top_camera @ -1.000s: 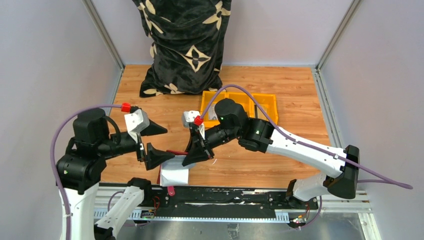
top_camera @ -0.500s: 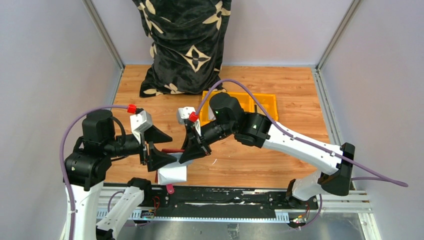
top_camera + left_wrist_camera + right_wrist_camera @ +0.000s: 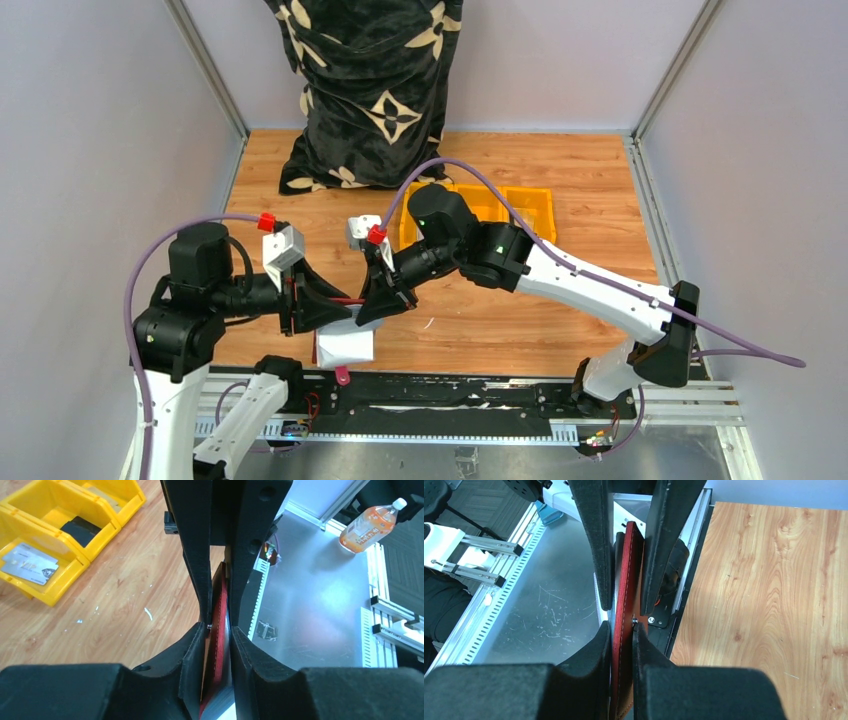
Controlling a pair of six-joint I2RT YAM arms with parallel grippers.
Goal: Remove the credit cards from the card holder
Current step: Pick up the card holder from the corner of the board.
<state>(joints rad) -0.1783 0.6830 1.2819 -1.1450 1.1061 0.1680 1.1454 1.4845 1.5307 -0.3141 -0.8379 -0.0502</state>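
The left pincer (image 3: 217, 630) is still closing and the right pincer (image 3: 621, 625) is clenched on the maroon card holder (image 3: 220, 597), held on edge between them over the near rim of the table (image 3: 560, 310). If either grip slips while pulling it open, the holder could drop off the front.
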